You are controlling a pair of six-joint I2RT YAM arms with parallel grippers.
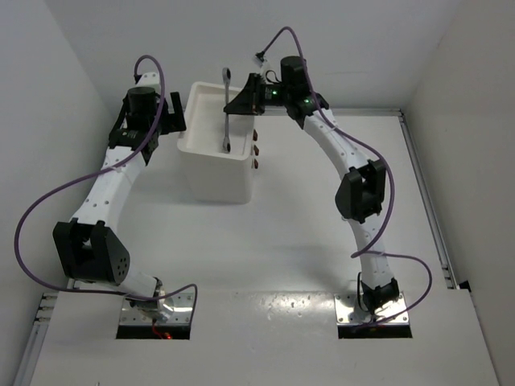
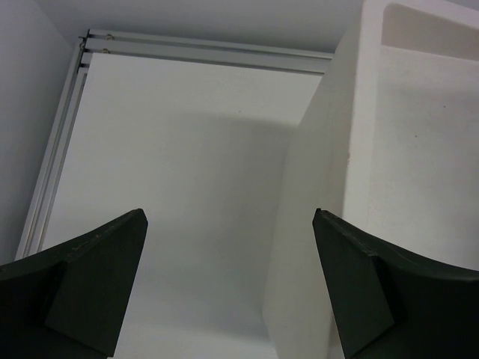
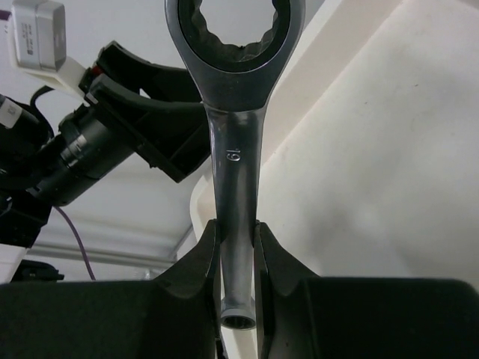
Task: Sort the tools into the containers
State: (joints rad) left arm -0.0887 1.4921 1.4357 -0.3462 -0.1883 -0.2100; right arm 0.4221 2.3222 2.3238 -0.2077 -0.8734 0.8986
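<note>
The right gripper (image 3: pixel 236 247) is clenched on the shank of a silver wrench (image 1: pixel 228 112), pinching it near its middle so that the smaller end and the ring head stick out on either side of the fingers. Held this way, the tool hangs at a slant over the shallow tray top of the white container (image 1: pixel 211 173), which stands toward the far middle of the table (image 1: pixel 290 241). That looks like the posture for lowering the wrench inside the rim. Whether the wrench already touches the tray floor I cannot tell. The small dark knobs (image 1: pixel 256 149) of the drawers show on the container's right face, so the drawers would pull out to the right, away from the other arm. The left gripper (image 2: pixel 228 217) hangs just beside the container's left wall with its fingers spread wide and nothing between them. It seems to be waiting out of the way. No other tools are in view. The table is plain white and slightly glossy, edged with an aluminium rail (image 2: pixel 202 52) at the far side. Bare white walls (image 1: pixel 48 96) close in the work area on the left, far and right sides.
</note>
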